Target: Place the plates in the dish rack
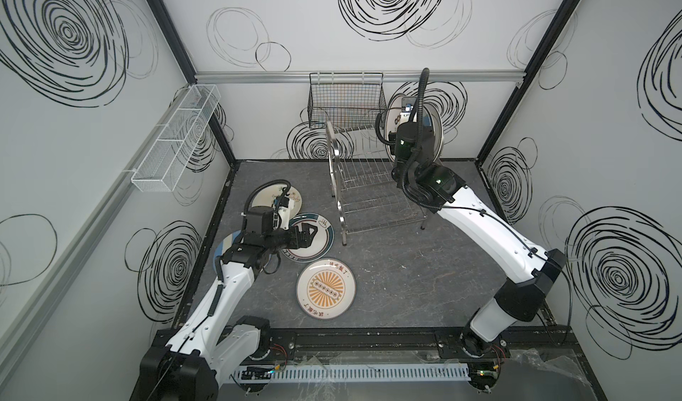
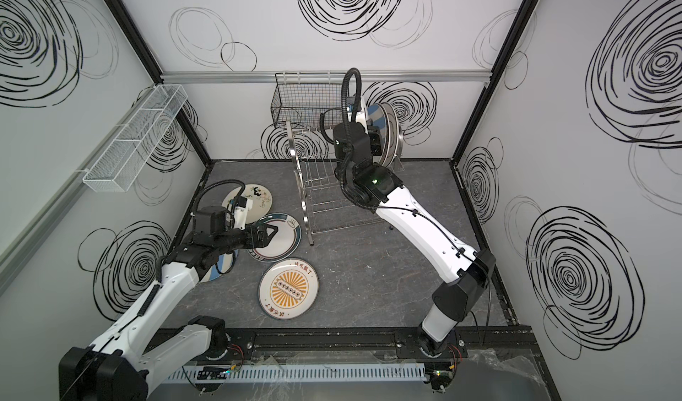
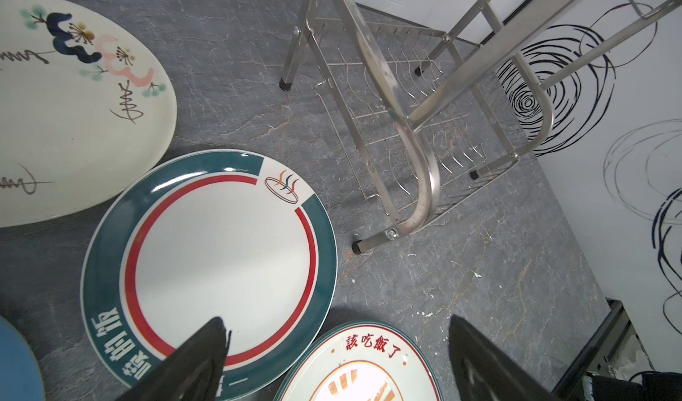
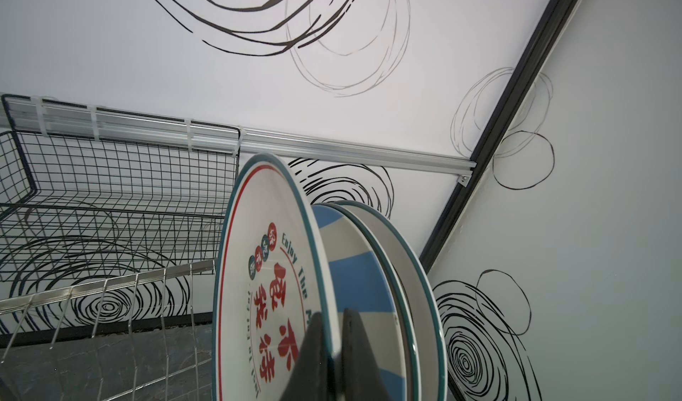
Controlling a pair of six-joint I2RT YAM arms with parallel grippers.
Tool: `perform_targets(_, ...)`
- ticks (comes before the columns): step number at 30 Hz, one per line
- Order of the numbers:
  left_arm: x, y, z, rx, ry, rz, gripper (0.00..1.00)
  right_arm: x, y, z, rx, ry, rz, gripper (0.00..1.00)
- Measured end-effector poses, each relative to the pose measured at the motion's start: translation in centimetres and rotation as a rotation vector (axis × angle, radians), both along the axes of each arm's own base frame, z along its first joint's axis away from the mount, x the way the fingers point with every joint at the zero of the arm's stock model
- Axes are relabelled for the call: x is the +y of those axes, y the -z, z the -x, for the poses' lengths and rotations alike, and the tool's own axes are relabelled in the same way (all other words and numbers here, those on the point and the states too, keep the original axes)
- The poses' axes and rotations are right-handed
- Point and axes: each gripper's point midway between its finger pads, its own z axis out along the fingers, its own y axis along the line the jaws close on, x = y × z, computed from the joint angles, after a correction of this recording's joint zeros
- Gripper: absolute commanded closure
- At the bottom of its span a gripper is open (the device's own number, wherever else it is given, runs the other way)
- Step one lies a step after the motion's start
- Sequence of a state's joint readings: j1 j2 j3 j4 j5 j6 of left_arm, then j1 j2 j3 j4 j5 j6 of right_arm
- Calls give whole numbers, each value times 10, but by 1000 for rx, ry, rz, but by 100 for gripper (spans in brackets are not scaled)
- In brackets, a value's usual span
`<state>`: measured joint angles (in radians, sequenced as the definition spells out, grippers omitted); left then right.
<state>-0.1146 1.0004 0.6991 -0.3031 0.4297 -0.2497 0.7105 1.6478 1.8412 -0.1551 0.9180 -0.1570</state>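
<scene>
Scribbled white walls boxed in a grey table [image 1: 406, 270]. The left tool [image 1: 313, 235] hung open over the teal-rimmed plate [image 3: 221, 270]. At the right end of the dish rack [image 1: 369, 181], the right tool [image 4: 334, 358] pinched a lettered plate [image 4: 265, 270] upright beside the racked plates [image 4: 354, 270]. Next, I reckoned: seat it in a slot, let go.
</scene>
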Motion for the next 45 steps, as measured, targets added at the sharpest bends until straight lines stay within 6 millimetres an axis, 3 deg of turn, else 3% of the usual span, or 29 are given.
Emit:
perform_targets(19, 7, 3, -3, 10, -21, -3, 4, 0, 18, -24, 30, -12, 4, 100)
perform_targets(35, 7, 3, -3, 13, -21, 4, 4, -5, 29, -27, 28, -10, -22, 100)
perform_targets(45, 4, 7, 0, 27, -22, 34, 4, -7, 30, -23, 20, -15, -47, 90)
